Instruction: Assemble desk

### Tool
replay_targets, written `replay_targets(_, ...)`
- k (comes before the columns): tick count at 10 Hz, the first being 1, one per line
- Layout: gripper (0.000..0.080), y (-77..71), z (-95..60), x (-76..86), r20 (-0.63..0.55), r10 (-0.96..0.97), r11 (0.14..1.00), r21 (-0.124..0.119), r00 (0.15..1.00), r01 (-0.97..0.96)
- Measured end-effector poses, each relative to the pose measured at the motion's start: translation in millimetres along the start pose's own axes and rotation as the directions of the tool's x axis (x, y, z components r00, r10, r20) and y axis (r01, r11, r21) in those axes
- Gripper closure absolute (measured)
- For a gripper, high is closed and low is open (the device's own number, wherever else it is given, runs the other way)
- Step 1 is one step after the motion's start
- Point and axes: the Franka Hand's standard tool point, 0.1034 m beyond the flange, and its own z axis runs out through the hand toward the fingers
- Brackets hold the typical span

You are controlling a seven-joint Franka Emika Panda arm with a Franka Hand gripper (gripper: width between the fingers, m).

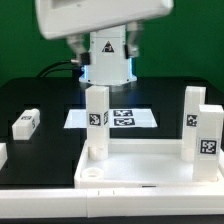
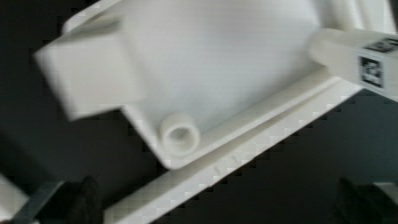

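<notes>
On the black table (image 1: 40,150), desk panel (image 1: 140,172) flat, three legs (image 1: 97,120) upright

Both pictures are small and coarse, with soft edges. In the exterior view, even bright overhead light washes out the white desk panel (image 1: 140,165); the black table (image 1: 40,105) stays matte and glare-free. The wrist view is strongly blurred, especially close below the gripper fingers (image 2: 68,200), which show as dark smears.

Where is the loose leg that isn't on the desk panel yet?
In the exterior view, the loose leg lies flat on the black table at the view's left, apart from the panel and left of the marker board.
</notes>
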Motion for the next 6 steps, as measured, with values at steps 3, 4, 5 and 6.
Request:
replay_targets(3,0.0150,-6.1,3.2,-3.1,0.006,-0.189,0.982,-0.002,0.982,0.189)
replay_targets(4,0.0150,-4.6,3.9,-3.5,0.007,-0.255,0.967,-0.002,0.967,0.255)
replay_targets(5,0.0150,9.9,9.4,-6.9,0.017,-0.341,0.940,-0.007,0.940,0.341)
replay_targets(6,0.0150,45.1,13.5,-11.8,0.041,-0.456,0.889,-0.012,0.889,0.457)
